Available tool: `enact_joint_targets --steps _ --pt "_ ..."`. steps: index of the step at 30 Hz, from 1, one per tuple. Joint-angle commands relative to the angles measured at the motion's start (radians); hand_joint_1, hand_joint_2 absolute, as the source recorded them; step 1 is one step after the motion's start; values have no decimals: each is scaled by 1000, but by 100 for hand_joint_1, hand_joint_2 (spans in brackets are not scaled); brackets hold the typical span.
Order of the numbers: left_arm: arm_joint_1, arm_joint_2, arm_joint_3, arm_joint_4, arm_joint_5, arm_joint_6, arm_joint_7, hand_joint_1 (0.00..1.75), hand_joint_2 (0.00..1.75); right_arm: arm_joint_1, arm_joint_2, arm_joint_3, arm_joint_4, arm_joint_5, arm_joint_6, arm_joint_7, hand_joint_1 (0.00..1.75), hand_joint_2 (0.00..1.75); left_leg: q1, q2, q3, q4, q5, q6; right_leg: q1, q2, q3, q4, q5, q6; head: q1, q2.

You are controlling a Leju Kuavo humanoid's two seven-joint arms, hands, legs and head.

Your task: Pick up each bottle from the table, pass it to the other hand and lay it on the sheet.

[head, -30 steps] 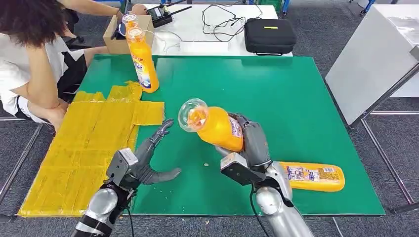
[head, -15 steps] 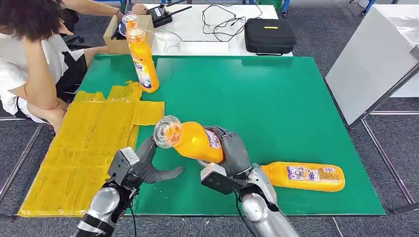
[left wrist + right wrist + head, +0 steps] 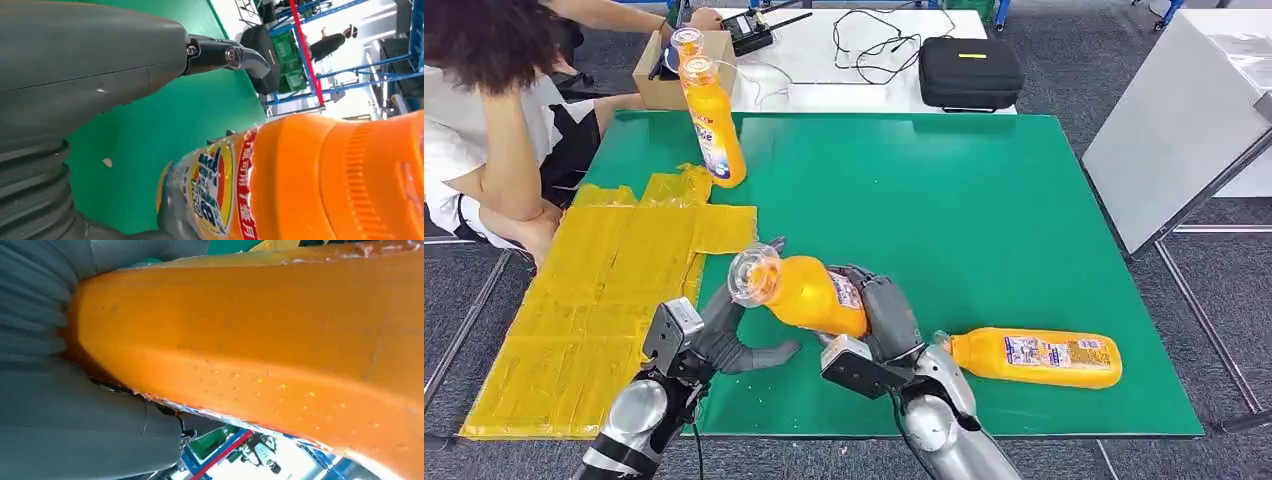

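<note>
Orange bottle [image 3: 809, 293] gripped in right robot hand [image 3: 886, 318], fingers wrapped round its lower body, cap end tilted up and toward the left robot hand [image 3: 724, 335]. Held above green counter [image 3: 984, 210], near its front edge, not touching the surface. Clear cap [image 3: 752, 275] just beside the left robot hand's raised fingers [image 3: 759, 256]; cannot tell if touching. Left robot hand open, fingers spread, thumb out toward the bottle, nothing gripped. Same bottle large in left wrist view [image 3: 310, 185], label and ribbed orange neck close to the grey thumb [image 3: 100, 65], green counter behind. Orange body pressed against the grey palm in right wrist view [image 3: 260, 340].

Second orange bottle [image 3: 1036, 357] lying on its side on counter, just right of the right robot hand's wrist, cap end toward the wrist. Third orange bottle [image 3: 714, 125] standing upright at the counter's far left, at the edge of the yellow sheet [image 3: 594, 300]. Yellow sheet covering the counter's left part, wrinkled, with no bottle lying on it. Fourth bottle cap [image 3: 687, 40] seen behind the upright one, by a cardboard box [image 3: 664, 75].

Person [image 3: 494, 120] seated at the left, arm resting by the sheet. White table [image 3: 844, 60] beyond counter with black case [image 3: 969, 72] and cables [image 3: 874, 45].
</note>
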State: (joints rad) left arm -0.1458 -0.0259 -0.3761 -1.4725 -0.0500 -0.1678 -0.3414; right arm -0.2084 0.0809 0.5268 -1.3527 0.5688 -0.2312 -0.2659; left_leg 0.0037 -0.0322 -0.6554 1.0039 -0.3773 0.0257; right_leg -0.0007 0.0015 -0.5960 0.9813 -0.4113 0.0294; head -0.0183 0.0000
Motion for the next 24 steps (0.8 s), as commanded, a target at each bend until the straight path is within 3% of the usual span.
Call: enact_joint_targets --steps 1,15,19,24 --pt "-33 10 -29 24 2 -1 5 0 175 -43 -6 21 67 -4 1 5 175 175 0 2 1 0 -1 0 0 0 1 0 0 0 0 0" --pt "-11 23 -108 -35 54 -47 -4 0 175 -35 7 23 129 -16 -19 -8 173 175 0 3 4 0 -2 -1 0 1 4 -1 -1 0 0 0" --pt "-8 -8 -115 -10 151 -71 6 0 175 -51 54 107 204 -3 -9 -19 175 175 0 5 5 0 -2 -1 0 2 5 -1 -1 0 0 0" --pt "-9 -10 -103 -9 186 -66 11 0 175 -58 49 126 234 -10 -7 -20 175 175 0 3 4 -1 -1 -1 0 0 3 -1 -1 0 0 0"
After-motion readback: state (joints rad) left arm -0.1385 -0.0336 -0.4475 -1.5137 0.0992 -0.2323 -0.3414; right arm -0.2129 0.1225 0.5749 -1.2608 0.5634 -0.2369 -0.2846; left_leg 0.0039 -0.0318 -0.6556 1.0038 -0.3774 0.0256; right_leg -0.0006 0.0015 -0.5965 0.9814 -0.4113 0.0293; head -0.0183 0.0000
